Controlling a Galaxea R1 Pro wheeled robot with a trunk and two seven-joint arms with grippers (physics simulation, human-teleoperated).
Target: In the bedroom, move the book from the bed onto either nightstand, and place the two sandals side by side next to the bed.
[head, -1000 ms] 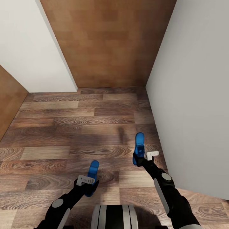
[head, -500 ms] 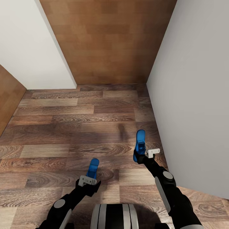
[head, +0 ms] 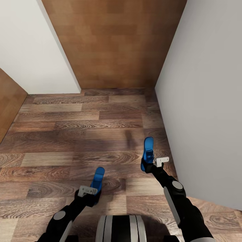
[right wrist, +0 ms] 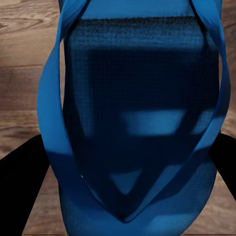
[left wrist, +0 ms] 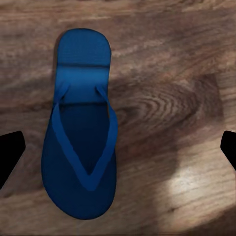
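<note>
Two blue sandals show on the brown wood-plank floor (head: 67, 134); the bed, book and nightstand are out of view. One sandal (head: 98, 177) (left wrist: 81, 132) lies flat on the floor in front of my left gripper (head: 92, 197), which hovers over it, open, with its black fingertips (left wrist: 9, 155) far apart and touching nothing. The other sandal (head: 148, 150) (right wrist: 137, 123) is off the floor, close to the white wall, with my right gripper (head: 146, 167) shut on its front part; the fingers (right wrist: 22, 191) press its sides.
A white wall (head: 208, 101) runs close along the right. A wood-panelled wall (head: 114, 43) closes the far end and another white wall (head: 30, 50) stands at the left. Open floor lies ahead and to the left.
My left gripper has drawn back a little toward my body, leaving its sandal lying on the floor. The right arm and its sandal have barely moved.
</note>
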